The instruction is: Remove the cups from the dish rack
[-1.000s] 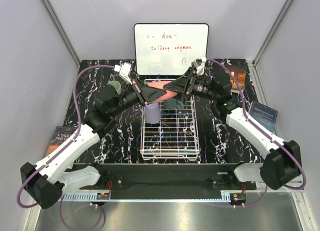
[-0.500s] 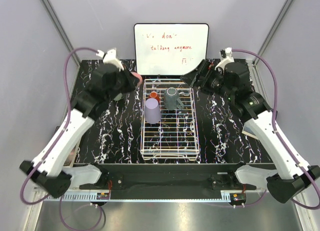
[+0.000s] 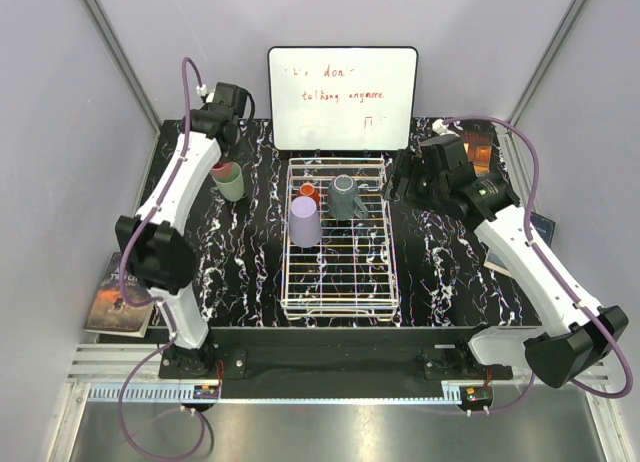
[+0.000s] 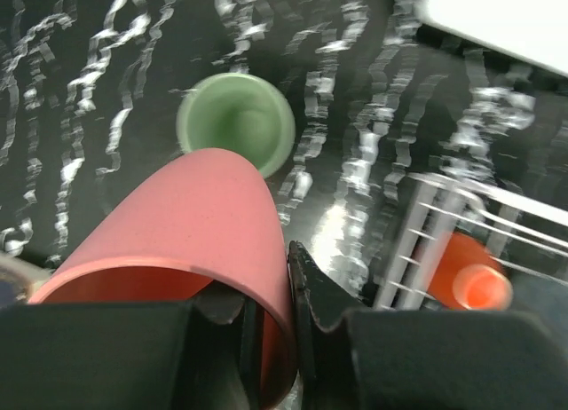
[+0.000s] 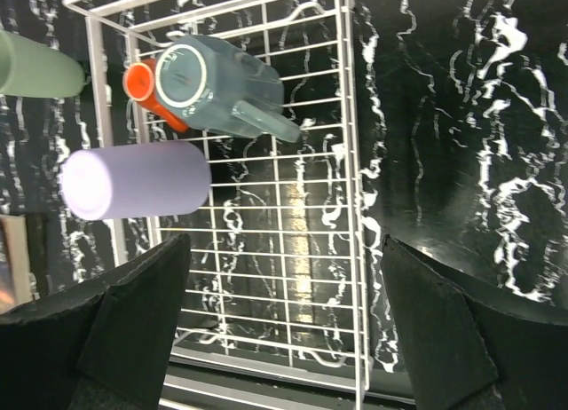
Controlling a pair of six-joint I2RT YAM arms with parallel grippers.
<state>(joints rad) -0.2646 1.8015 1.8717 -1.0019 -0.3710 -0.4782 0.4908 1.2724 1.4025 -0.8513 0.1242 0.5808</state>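
The left gripper (image 4: 273,290) pinches the wall of the pink cup (image 4: 191,219) at its rim, one finger inside and one outside, pressed close on the plastic. This cup is out of the rack (image 3: 340,282), over the far left part of the black marbled table (image 3: 240,272), just beside the green cup (image 4: 235,126), which stands mouth up on the table. Whether the pink cup's base touches the table I cannot tell. In the top view the two cups sit close together left of the rack, nearer than the whiteboard and to the left of its left edge. Three cups are in the far half of the rack: the lavender cup (image 5: 133,179) near the left side, the small orange cup (image 5: 144,83) behind it, and the grey mug (image 5: 213,82) just beside the orange one, its handle pointing toward the rack's right side. The right gripper (image 5: 286,250) is spread wide with nothing between its fingers, and hangs above the table by the rack's far right corner, looking down over the rack. Books (image 3: 115,297) lie at the table's left and right edges.
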